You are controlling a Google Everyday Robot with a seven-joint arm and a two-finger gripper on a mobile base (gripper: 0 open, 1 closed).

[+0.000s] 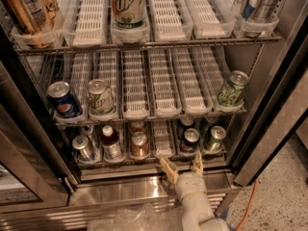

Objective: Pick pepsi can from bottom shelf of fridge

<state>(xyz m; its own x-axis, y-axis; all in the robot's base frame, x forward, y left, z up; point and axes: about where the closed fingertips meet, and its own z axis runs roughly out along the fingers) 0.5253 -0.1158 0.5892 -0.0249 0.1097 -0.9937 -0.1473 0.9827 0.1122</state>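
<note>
The fridge (120,192) stands open with three wire racks. On the bottom shelf (162,139), the pepsi can (190,140) stands upright at the front of a lane right of the middle, dark navy with a silver top. My gripper (183,166) is open and empty. It hovers over the steel sill just in front of the bottom shelf, slightly below and left of the pepsi can and apart from it. Its tan fingers (168,168) point toward the shelf.
A green can (214,137) stands right of the pepsi can; a copper can (139,145), a bottle (111,142) and a silver can (83,148) stand to the left. The middle rack holds a brighter blue can (64,100) and green cans (232,89). An orange cable (246,203) lies on the floor at right.
</note>
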